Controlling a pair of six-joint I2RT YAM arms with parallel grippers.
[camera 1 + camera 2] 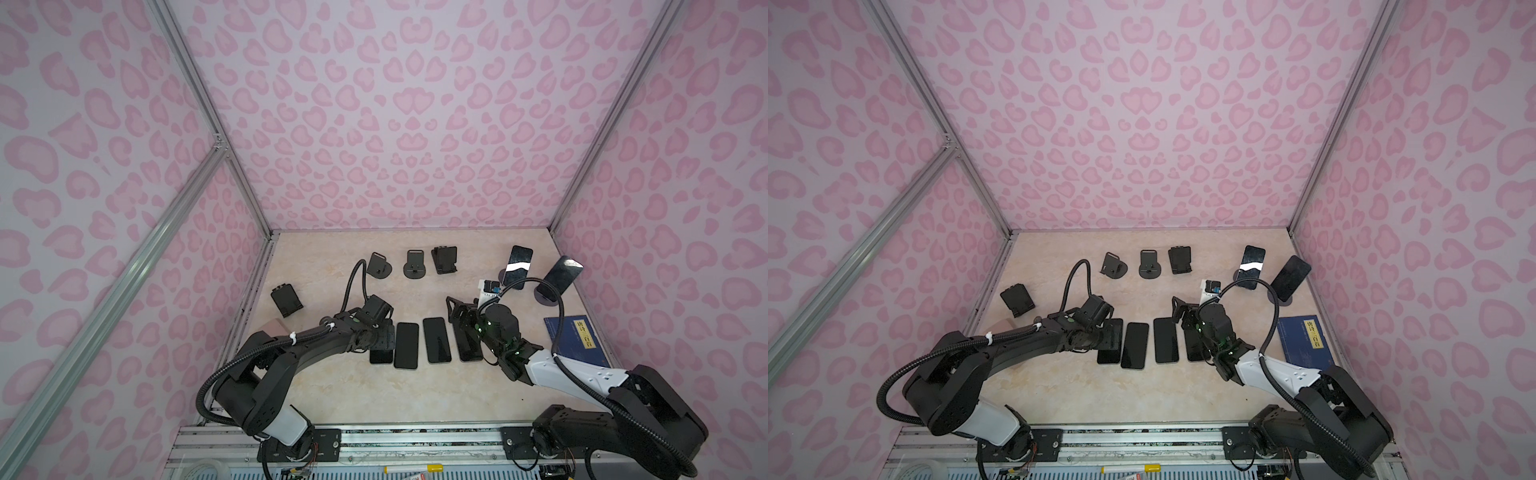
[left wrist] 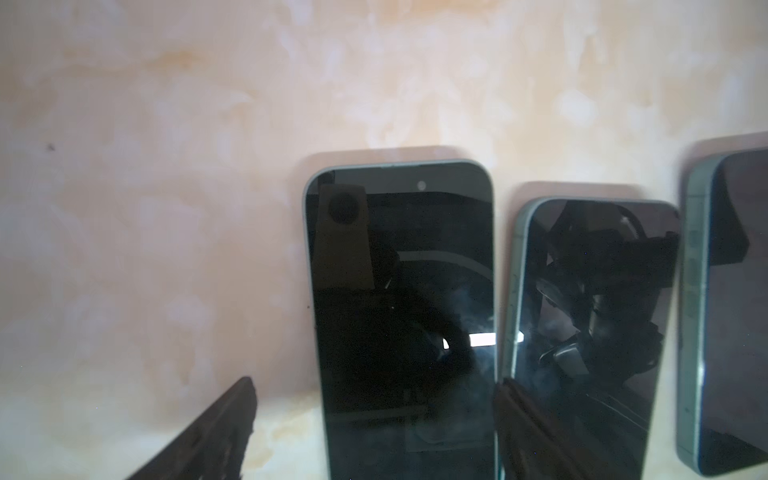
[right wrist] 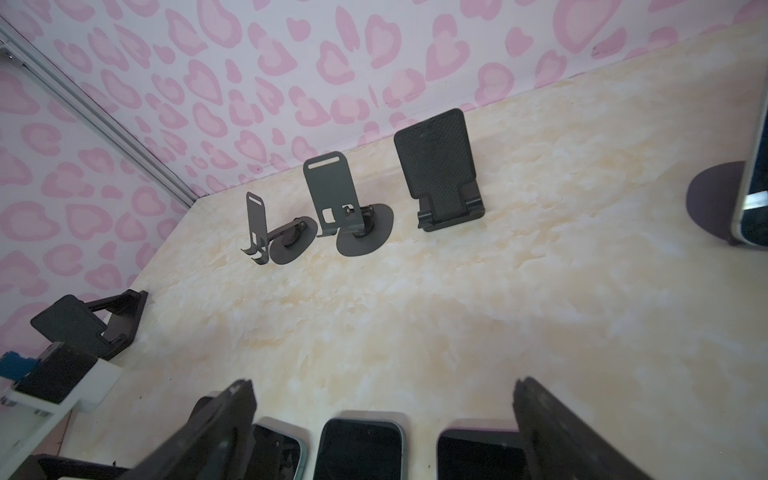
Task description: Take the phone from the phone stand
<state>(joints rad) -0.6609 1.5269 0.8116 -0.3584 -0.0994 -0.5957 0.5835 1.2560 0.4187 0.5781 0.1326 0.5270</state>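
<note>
I see four phones lying flat in a row near the front of the table (image 1: 374,399), and my left claw (image 2: 374,382) hangs low over the leftmost phone (image 2: 399,291) of this row. Its fingers (image 2: 216,428) stand on both sides of this phone, but one is clearly apart from the edge, so the claw is open and holds nothing. I think the phones lie side by side so that none covers another. The right claw (image 3: 384,382) is wide open and empty too, and it faces the empty stands (image 3: 440,166) at the back. The work is not finished: at the back right two phones lean on stands, a phone with a bright reflection (image 1: 518,266) and a darker phone (image 1: 563,272) over a round base (image 1: 547,298). Because they lean backward, I judge that a lift along the slope is needed, and the right claw is nearer.
</note>
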